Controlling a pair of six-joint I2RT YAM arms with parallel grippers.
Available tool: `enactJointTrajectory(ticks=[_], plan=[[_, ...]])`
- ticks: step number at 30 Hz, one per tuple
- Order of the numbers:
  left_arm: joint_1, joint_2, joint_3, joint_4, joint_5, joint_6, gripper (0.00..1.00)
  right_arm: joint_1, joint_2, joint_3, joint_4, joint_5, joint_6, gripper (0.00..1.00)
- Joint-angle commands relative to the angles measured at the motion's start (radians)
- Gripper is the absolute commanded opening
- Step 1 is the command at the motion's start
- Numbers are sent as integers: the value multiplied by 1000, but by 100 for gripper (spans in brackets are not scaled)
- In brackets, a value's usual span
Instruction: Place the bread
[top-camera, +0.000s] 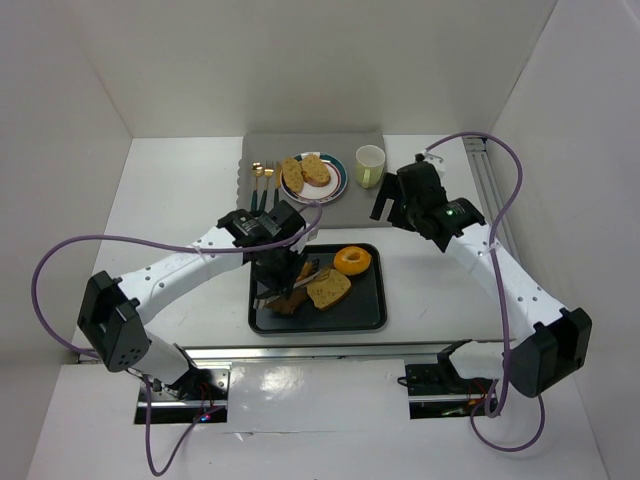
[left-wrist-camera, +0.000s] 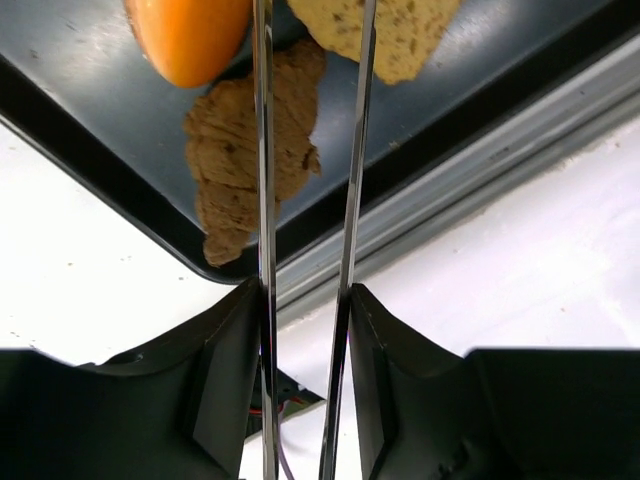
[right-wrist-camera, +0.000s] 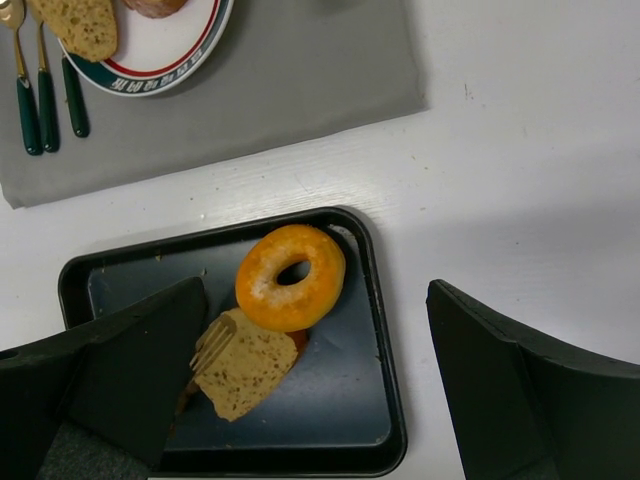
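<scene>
While the left hand (top-camera: 283, 266) is clamped partway on tongs (left-wrist-camera: 355, 150) aimed at the bread slice (top-camera: 328, 289) on the tray (top-camera: 362, 306), the slice could be dropped if pinched off-centre.

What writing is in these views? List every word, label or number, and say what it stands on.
No text can be read here.
plate: small white marks along its teal rim band, too blurred to read.
Nothing else in the three views shows lettering.
</scene>
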Motion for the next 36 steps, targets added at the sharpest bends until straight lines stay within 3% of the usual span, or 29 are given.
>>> enactJointTrajectory(ticks=[1,7,11,20,26,30,36], plan=[[3,-25,-7,-35,77,-16,50,8,9,-4,44,-6,4,99],[3,-25,-27,-35,126,-16,48,17,0,-13,44,-6,4,99],[3,-25,-18,-44,147,-16,40,17,0,-13,44,-6,4,99],[-6,-88,57,-123,123,-2,0,17,0,-13,65,-15,4,99],[-6,-122,145,-227,46,-39,0,17,31,-4,84,-24,-5,99],[-6,-142,177,-227,46,-36,0,28,50,7,93,-33,-6,99],[37,-142,299,-145,-102,-86,0,28,69,27,113,-42,-15,99]])
